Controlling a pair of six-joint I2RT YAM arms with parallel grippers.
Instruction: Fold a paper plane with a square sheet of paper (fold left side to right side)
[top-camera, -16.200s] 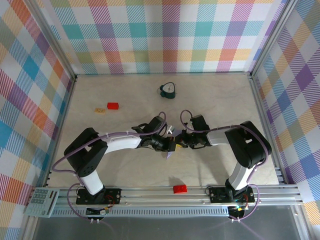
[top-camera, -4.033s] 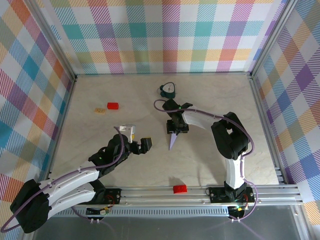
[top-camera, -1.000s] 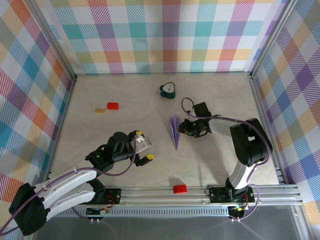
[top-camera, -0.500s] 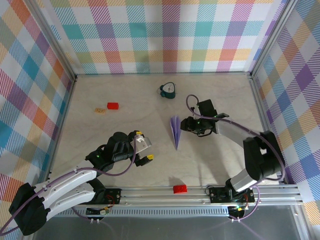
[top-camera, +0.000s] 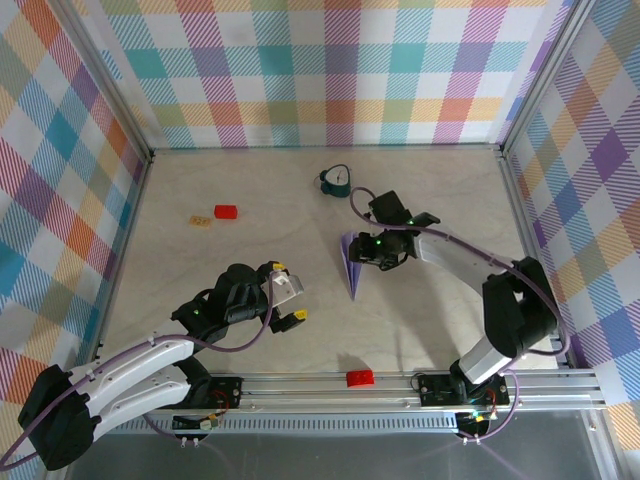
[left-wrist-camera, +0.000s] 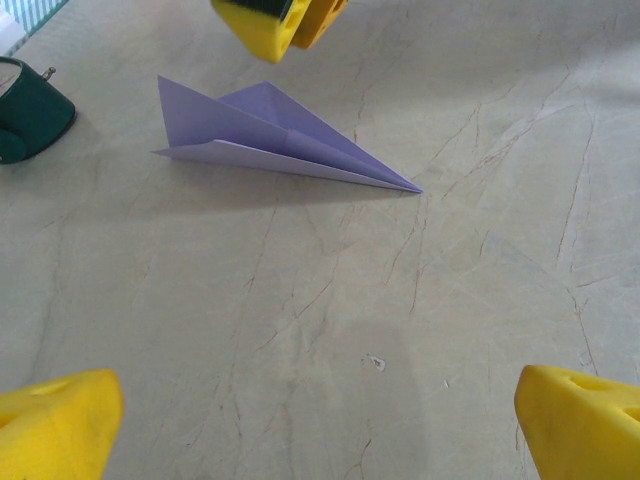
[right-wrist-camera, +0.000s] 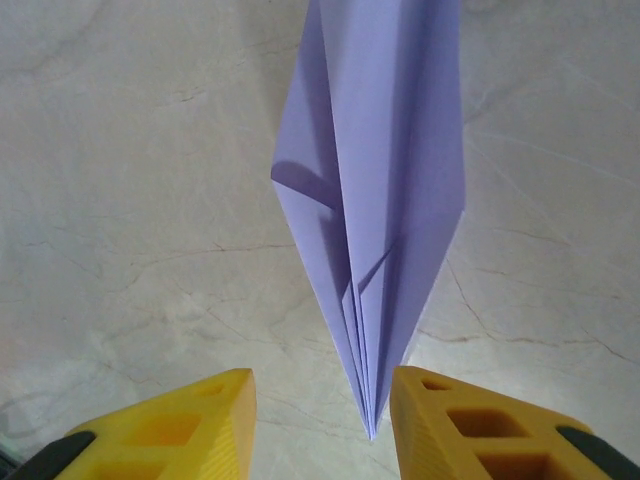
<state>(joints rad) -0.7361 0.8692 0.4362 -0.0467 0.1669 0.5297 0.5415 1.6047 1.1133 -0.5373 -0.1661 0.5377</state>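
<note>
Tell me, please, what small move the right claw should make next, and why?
Probably close the right claw on the paper plane. The paper plane looks fully folded and lies on the table; the claw's jaws stand apart on either side of its pointed end, gripping nothing, so closing them should grip it.

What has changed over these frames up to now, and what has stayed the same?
The left gripper withdrew from the centre to the near left, jaws wide open. The right gripper, which held the paper plane, laid it on the table, let go, backed off to the right, and has now come back beside it, jaws apart. The clock and red blocks stayed put.
</note>
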